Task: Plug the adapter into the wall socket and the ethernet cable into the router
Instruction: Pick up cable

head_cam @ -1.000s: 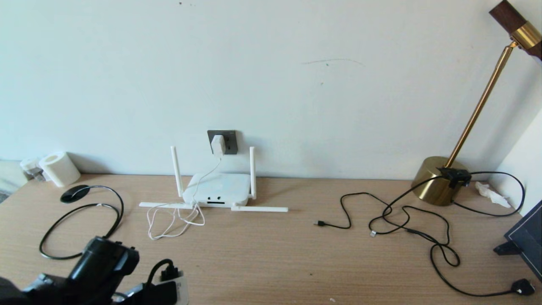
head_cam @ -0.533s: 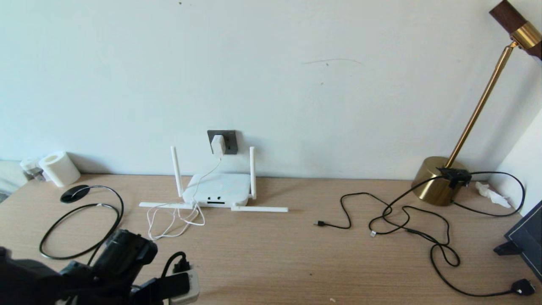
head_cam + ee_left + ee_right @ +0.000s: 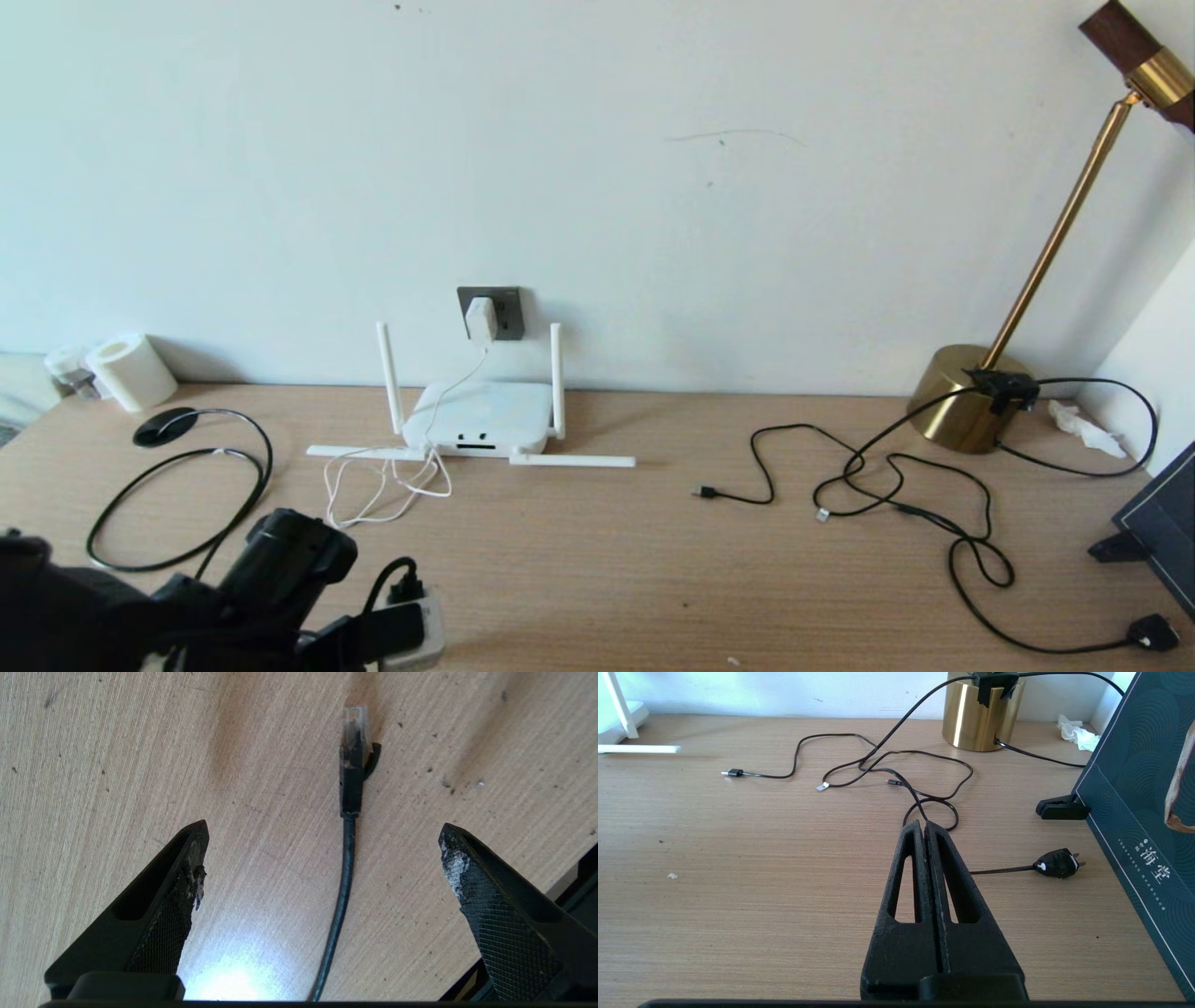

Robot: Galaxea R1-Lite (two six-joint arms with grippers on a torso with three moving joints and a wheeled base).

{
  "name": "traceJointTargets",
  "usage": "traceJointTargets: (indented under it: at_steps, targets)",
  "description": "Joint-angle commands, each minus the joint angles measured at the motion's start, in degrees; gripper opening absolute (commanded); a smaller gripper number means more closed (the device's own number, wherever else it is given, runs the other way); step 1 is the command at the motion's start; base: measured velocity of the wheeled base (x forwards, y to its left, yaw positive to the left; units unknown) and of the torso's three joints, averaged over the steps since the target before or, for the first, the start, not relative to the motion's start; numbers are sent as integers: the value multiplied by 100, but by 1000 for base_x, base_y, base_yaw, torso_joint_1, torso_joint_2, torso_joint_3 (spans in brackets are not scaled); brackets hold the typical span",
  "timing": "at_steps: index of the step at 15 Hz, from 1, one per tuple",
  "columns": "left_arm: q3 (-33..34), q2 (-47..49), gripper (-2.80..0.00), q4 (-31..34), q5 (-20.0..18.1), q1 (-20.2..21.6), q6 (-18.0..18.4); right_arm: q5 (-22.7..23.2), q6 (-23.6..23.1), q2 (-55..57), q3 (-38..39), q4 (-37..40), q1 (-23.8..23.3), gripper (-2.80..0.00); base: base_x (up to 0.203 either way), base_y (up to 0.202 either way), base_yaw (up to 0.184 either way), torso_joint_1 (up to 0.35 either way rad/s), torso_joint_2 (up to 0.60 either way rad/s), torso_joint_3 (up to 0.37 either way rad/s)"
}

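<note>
Hovering wide open, the left gripper [image 3: 322, 868] straddles the ethernet cable [image 3: 343, 877], gripping nothing, its far run cut off.

The left arm fills the lower left corner of the head view, its dark wrist angled toward the frame's lower centre. The left gripper [image 3: 322, 868] points downward, its two fingers [image 3: 187, 877] spread wide apart at the lower left and lower right of the left wrist view, holding nothing. The right gripper [image 3: 924, 828] rises from the bottom centre of the right wrist view, its fingers pressed together, empty, held level.
</note>
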Motion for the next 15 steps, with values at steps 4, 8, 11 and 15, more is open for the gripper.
traceJointTargets:
  at_steps: [4, 8, 11, 15]
  targets:
    - [-25, 155, 0, -4, 10, 0, 28, 1, 2, 9, 0, 2, 0, -280, 0, 0, 0, 0, 0, 0]
    - [-60, 226, 0, 4, 10, -9, 28, 1, 2, 5, 0, -3, 0, -280, 0, 0, 0, 0, 0, 0]
    - [-104, 269, -280, 5, -8, -27, 28, 1, 2, 0, 0, 2, 0, -280, 0, 0, 0, 0, 0, 0]
    - [-22, 315, -280, 14, -17, -28, 28, 1, 2, 9, 0, 2, 0, -280, 0, 0, 0, 0, 0, 0]
